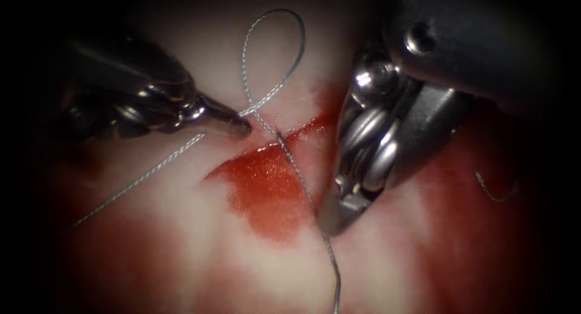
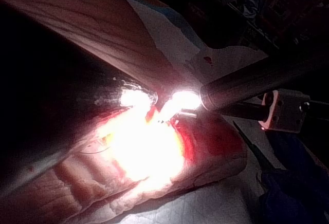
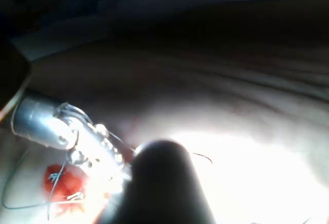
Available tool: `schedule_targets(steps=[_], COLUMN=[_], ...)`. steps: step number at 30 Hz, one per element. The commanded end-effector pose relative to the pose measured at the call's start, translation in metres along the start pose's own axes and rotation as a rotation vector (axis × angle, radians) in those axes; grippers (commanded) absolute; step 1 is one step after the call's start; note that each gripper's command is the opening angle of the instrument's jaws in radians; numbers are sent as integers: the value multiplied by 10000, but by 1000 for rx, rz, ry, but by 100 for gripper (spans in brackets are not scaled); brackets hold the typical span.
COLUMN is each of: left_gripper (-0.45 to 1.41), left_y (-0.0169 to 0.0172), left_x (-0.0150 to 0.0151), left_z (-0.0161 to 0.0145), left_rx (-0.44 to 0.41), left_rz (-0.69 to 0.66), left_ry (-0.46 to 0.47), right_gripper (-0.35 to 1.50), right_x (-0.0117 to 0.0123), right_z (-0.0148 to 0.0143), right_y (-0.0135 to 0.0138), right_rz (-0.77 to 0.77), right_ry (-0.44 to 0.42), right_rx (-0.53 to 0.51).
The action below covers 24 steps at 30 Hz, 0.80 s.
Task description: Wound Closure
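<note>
Braided thread [image 1: 284,150] sat pinched in my left tool [image 1: 239,127]; my right tool [image 1: 333,220], at two o'clock, looked closed, empty. Tugging risked tearing tissue [image 1: 200,271].

Looped grey thread [image 1: 273,84] across red-stained cut [image 1: 266,187]

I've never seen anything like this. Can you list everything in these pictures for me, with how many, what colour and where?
Tissue: one piece, pale pink, beneath everything.
Cut: one, dark red line, centre of the endoscope view.
Red fluid: one glossy pool, just below the cut.
Thread: one long grey strand, looped above the cut, crossing the fluid, with a tail trailing to the left.
Cut end of thread: one short grey curl, right of the cut.
Left tool: one, dark metal, left of the cut, its fingers shut on the thread beside the loop's crossing.
Right tool: one, silver and grey, right of the cut, tip beside the thread.
</note>
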Motion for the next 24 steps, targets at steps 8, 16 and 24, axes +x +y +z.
schedule_targets(steps=[8,16,24], left_gripper=[-45,-45,-45], left_y=[-14,-21,-11], left_x=[-7,0,-4], left_z=[-14,3,27], left_rx=[257,335,338], left_rz=[58,68,68], left_ry=[-41,15,-7], right_gripper=[-35,-35,-35], right_x=[20,14,26], right_z=[-35,7,42], right_y=[44,112,88], right_rz=[237,398,425], right_ry=[676,850,730], right_rx=[211,882,1079])
